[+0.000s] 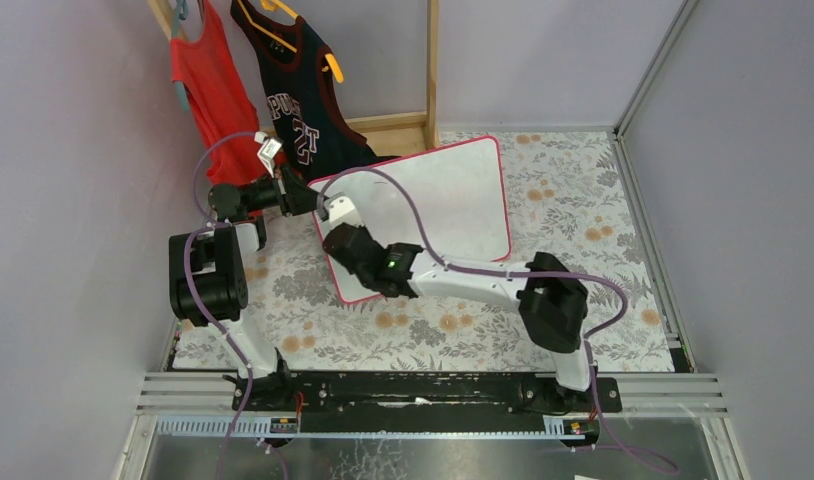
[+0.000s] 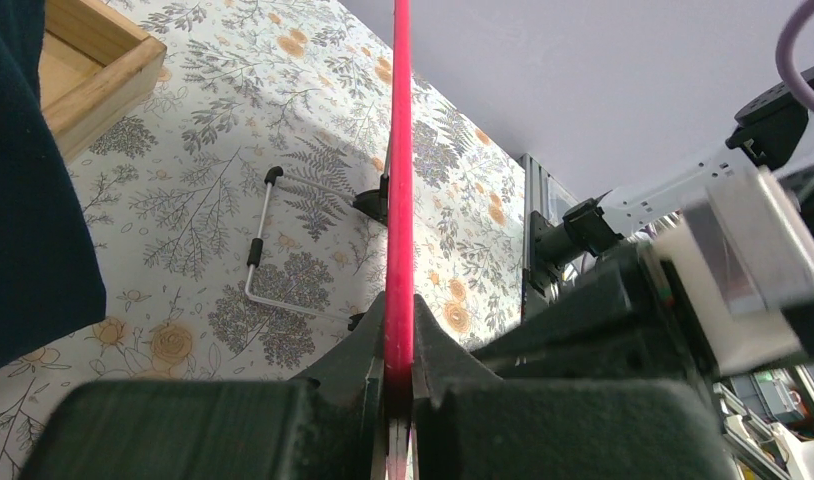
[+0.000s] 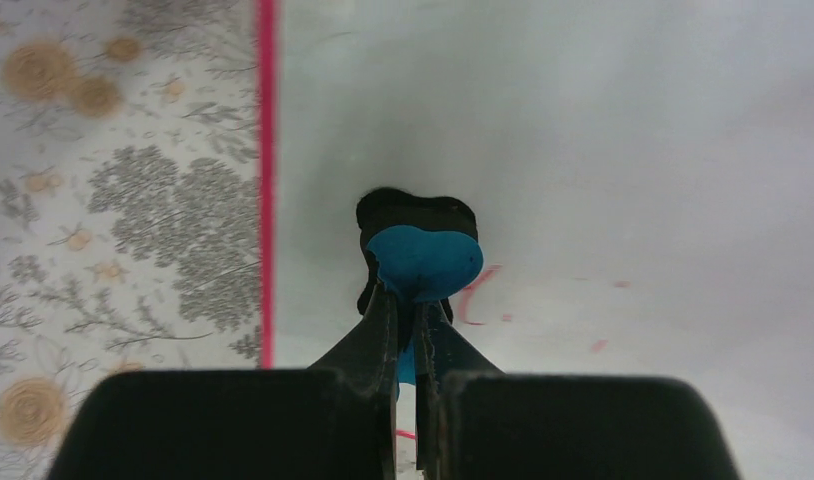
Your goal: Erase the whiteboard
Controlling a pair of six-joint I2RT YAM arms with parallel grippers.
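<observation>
Table (image 1: pixel 603 300), floral cloth, one. We note one whiteboard (image 1: pixel 433 205) on its middle, toward the far left. The pink-framed long axis runs left to right, the right end a little farther away. From the left wrist it is seen edge-on, its frame a thin pink line.

Far left hang two garments. One is a red vest (image 1: pixel 215 95). The other is a navy jersey (image 1: pixel 301 95) with white lettering starting "PU"; we cannot read the rest.

Left gripper (image 2: pixel 398 310): fingers closed tight on the board's left frame edge. Right gripper (image 3: pixel 408 320): fingers nearly together, pinching one blue eraser (image 3: pixel 423 262), its black pad against the board face just right of the frame.

Writing on the board: one curved red stroke (image 3: pixel 478 295) beside the eraser and several faint red flecks further right. None is legible.

One wire stand (image 2: pixel 268 260) is at the back of the board.
</observation>
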